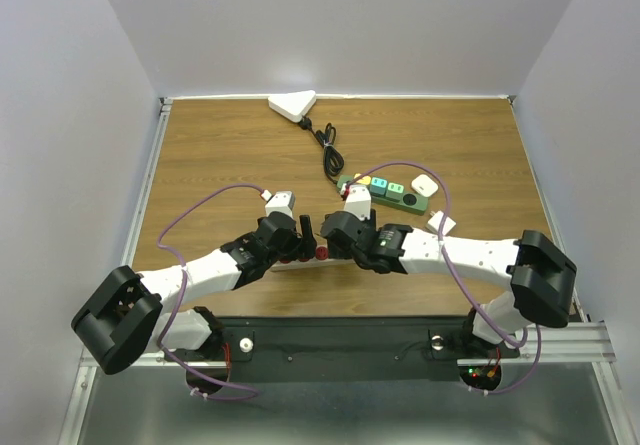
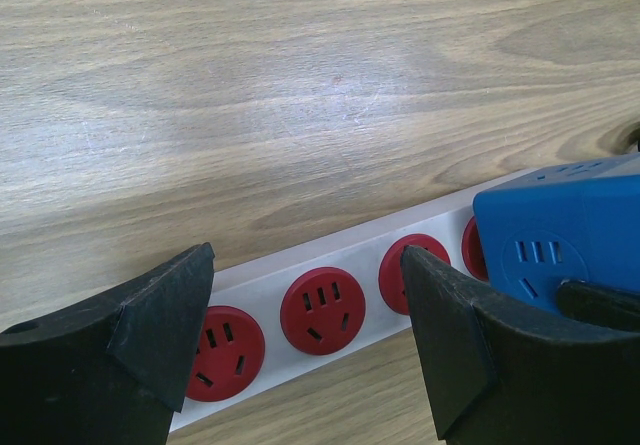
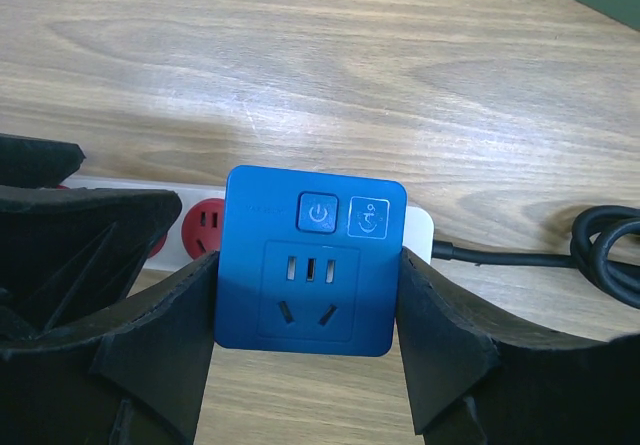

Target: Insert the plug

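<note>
Right claw (image 3: 308, 337) closed on blue plug (image 3: 315, 215), one finger on each side face, so the top stays free and the pins point down. The plug sits over the cable (image 3: 600, 255) end of the white strip (image 2: 365, 255), next to a red socket (image 3: 203, 227). Can't tell if it is fully seated.

Left claw (image 2: 310, 310) is wide open, holding nothing, with its fingers spread above the strip's sockets (likely there to pin the strip to the table (image 2: 300, 85) during the push; contact unclear). Next move probably needs a straight downward press.
</note>
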Controlling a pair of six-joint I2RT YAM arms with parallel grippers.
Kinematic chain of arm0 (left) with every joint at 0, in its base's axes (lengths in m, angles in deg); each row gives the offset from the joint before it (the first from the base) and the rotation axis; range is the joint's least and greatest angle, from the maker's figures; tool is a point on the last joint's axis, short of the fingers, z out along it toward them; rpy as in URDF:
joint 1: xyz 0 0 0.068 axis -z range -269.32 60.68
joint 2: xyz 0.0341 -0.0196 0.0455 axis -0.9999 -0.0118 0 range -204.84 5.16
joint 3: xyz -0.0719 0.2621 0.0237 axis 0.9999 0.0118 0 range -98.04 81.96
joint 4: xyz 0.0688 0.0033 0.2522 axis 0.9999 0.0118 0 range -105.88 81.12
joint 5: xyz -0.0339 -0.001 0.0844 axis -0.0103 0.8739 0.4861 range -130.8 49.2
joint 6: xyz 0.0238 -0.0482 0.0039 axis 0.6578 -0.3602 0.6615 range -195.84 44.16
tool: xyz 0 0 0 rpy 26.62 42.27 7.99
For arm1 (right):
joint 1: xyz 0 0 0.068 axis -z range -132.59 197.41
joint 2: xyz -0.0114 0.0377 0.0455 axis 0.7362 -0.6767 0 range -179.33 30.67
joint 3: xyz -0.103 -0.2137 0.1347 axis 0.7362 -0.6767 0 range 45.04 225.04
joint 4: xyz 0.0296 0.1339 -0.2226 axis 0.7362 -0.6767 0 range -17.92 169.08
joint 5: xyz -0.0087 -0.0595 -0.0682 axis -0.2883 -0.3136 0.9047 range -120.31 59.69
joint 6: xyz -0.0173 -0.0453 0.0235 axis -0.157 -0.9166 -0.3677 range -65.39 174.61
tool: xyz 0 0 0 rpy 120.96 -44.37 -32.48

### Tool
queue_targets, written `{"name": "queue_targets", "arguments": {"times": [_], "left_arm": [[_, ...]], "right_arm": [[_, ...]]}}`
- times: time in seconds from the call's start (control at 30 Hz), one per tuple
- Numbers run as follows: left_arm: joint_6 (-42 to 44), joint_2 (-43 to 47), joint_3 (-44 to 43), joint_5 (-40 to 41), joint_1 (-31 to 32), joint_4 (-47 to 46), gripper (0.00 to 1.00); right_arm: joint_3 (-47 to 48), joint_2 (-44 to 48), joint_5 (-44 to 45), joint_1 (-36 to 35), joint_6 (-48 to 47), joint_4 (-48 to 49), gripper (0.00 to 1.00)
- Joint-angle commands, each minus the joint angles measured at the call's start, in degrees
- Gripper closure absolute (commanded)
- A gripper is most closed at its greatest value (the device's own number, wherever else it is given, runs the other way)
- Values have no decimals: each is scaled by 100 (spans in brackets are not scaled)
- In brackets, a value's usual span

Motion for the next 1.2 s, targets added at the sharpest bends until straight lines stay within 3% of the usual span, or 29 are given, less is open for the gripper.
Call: {"name": "queue_targets", "arguments": {"times": [0.0,0.4,0.63,1.03,1.17], "left_arm": [[-63,-5,259,-281,38,495,13],[-142,92,242,-150,29,592,13],[-248,645,84,281,3,864,12],[112,1050,-57,-88,-647,1014,11],[156,1164,-39,-141,-762,1058,10]], "right_arm": [[246,-288,353,-181,154,-395,99],[-228,-411,266,-340,426,-598,100],[-70,-912,230,-393,338,-598,100],[-570,-1264,-218,-419,575,-414,100],[-720,-1422,-446,-779,874,-414,100]]}}
